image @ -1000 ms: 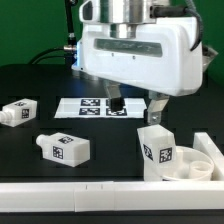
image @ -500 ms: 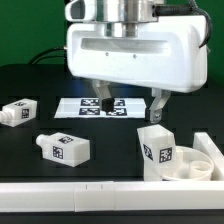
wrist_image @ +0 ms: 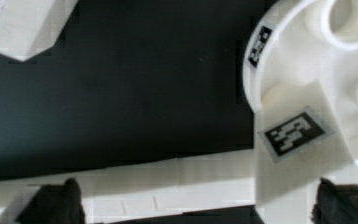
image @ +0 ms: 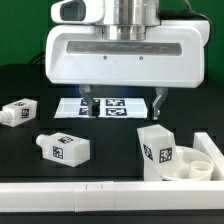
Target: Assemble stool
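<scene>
Black tabletop pretty much everywhere, matte and dark, and I can make out a green backdrop past it. Along the near edge runs the long white rail. My gripper hangs over the middle, jaws spread wide with nothing in them, and the marker board lies flat behind the fingertips.

Stool bits next. The round seat sits at the exterior view's right, close to the rail; my wrist view looks down on its rim and tags. One leg stands upright in it. A second leg and a third leg lie on their sides, well apart from the seat, toward the exterior view's left.

My guess is it's all hard plastic: light, stiff, not fragile, but slick. I'd pinch a leg mid-body across two flat opposite faces. The seat looks awkward, so rim only, and expect it to slide.
</scene>
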Available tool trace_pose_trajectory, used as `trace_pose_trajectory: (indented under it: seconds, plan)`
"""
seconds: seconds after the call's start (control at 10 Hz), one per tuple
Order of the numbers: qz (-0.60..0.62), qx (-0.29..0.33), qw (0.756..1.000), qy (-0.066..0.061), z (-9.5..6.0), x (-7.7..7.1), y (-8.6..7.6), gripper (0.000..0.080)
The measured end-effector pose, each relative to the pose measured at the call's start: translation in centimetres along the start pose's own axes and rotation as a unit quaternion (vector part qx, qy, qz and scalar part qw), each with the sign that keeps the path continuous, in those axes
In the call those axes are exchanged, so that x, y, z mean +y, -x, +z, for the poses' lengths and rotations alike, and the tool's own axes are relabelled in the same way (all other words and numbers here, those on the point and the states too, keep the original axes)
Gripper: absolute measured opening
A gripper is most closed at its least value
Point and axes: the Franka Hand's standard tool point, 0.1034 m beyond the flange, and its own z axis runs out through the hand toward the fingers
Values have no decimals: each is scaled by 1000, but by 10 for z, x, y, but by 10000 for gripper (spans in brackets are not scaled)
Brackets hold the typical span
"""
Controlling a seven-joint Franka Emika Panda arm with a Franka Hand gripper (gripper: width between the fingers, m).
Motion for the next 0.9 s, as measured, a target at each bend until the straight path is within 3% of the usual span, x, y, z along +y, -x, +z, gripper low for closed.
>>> trace_pose_trajectory:
  seconds: [0.1, 0.3, 0.5, 0.7, 0.9]
  plan:
    - [-80, -3, 997, 4, 0, 5, 0, 649]
    - [-253, -14, 967, 5, 1, 34, 5, 649]
    - [-334, -20, 942, 5, 6, 59, 8, 649]
    - [-397, -26, 917, 13, 6, 58, 8, 649]
    - [-386, -44, 921, 8, 17, 65, 18, 649]
